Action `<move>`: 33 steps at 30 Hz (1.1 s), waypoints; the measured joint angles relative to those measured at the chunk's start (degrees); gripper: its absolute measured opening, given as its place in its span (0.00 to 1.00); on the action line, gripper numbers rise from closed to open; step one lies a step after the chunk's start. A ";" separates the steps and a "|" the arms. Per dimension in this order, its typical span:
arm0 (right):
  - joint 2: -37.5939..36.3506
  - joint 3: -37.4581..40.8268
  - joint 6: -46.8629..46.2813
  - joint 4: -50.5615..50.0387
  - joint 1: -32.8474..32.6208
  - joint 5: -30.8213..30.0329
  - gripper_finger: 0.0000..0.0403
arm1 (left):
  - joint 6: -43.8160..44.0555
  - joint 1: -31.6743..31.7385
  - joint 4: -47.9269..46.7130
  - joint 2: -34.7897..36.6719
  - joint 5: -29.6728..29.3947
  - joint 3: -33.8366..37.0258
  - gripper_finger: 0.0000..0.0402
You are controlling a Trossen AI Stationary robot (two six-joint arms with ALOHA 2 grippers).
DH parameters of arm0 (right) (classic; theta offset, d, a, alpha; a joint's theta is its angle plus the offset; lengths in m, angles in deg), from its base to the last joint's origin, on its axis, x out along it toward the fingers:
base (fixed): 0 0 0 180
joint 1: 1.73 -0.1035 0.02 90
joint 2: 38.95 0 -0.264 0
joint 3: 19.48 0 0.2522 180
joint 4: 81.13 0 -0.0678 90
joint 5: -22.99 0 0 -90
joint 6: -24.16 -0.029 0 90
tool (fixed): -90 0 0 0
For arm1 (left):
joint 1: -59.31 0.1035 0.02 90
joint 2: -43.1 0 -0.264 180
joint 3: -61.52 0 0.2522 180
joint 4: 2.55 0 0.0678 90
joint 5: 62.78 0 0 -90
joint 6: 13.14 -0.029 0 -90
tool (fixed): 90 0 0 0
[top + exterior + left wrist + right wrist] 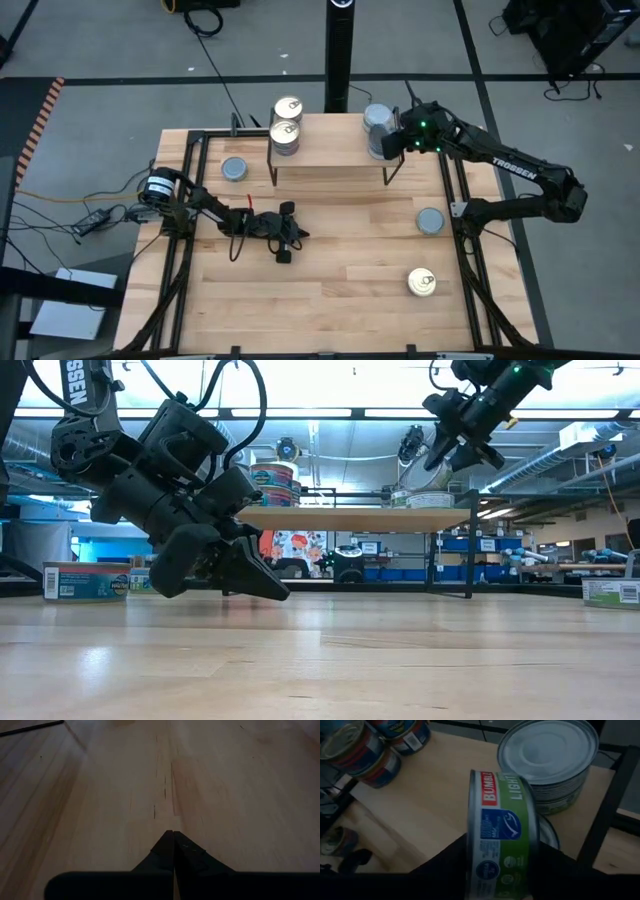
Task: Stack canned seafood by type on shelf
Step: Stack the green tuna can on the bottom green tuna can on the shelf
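Note:
The shelf point(335, 150) is a light-wood plank on black legs at the table's far side. Two stacks of gold-topped tins point(286, 122) stand at its left end. Blue-grey-topped tins point(377, 120) stand at its right end, and they show stacked in the right wrist view point(547, 750). My right gripper point(400, 138) hovers over the shelf's right end, shut on a green-labelled tin point(502, 835). My left gripper point(285, 238) is shut and sits low over the middle of the table, also seen in the low view point(262, 582). My right gripper pinches the green-labelled tin between its two fingers, one on each flat face point(470, 845). The fingers come from above, slanting down from the table's right. The tin is turned on edge, label wall toward the wrist camera, and is lifted clear above the shelf plank point(435, 805).
Loose tins lie on the table: a blue-grey one left of the shelf point(235, 168), another near the right edge point(430, 220), and a gold-topped one at the near right point(422, 283). A black post point(340, 50) stands behind the shelf. The shelf's middle is bare wood.

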 joint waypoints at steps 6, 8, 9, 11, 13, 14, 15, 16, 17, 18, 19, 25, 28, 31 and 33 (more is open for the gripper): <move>0.07 0.04 -1.17 3.65 -0.76 2.56 0.38 | 0.00 0.00 0.00 0.00 0.00 0.00 0.01; 0.07 0.04 -2.47 5.11 -0.76 4.25 0.38 | -0.01 0.00 0.01 0.00 0.00 0.00 0.01; 0.09 0.04 -2.90 5.30 -0.78 4.69 0.38 | -0.01 0.00 0.01 0.00 0.01 0.00 0.01; 0.41 0.04 -3.29 4.97 -0.78 5.08 0.38 | -0.01 0.00 0.01 0.00 0.00 0.00 0.01; 0.76 0.32 -3.59 4.25 -0.76 5.25 0.38 | -0.01 0.00 0.00 0.00 0.00 0.00 0.01; 1.01 0.54 -3.74 4.25 -0.76 5.28 0.38 | -0.01 0.01 -0.02 0.00 0.01 0.00 0.01; 1.33 0.72 -3.78 4.49 -0.67 5.28 0.38 | -0.01 0.00 -0.02 0.00 0.00 0.00 0.01; 1.57 0.76 -3.76 4.77 -0.57 5.28 0.38 | 0.01 0.00 -0.02 0.00 0.02 0.00 0.01; 1.88 0.81 -3.77 4.88 -0.50 5.28 0.38 | 0.00 0.00 -0.04 0.00 0.01 0.00 0.01; 2.16 0.81 -3.76 5.05 -0.48 5.31 0.38 | 0.01 0.00 -0.07 0.00 0.01 0.00 0.01; 2.50 0.75 -3.76 5.34 -0.42 5.31 0.38 | 0.00 0.00 -0.07 0.00 0.02 0.00 0.01; 3.34 1.06 -3.25 3.57 0.25 5.50 0.42 | 0.00 0.01 0.00 -0.01 0.00 0.00 0.01; 3.27 1.09 -2.93 3.56 0.69 5.44 0.45 | 0.01 0.00 -0.08 -0.02 0.00 0.00 0.01; 3.24 1.01 -2.23 3.22 0.94 5.03 0.47 | 0.16 0.00 -0.25 -0.02 0.02 0.00 0.01; 3.27 1.01 -2.19 2.69 0.94 4.42 0.49 | 0.77 0.00 -0.39 -0.02 0.02 0.00 0.01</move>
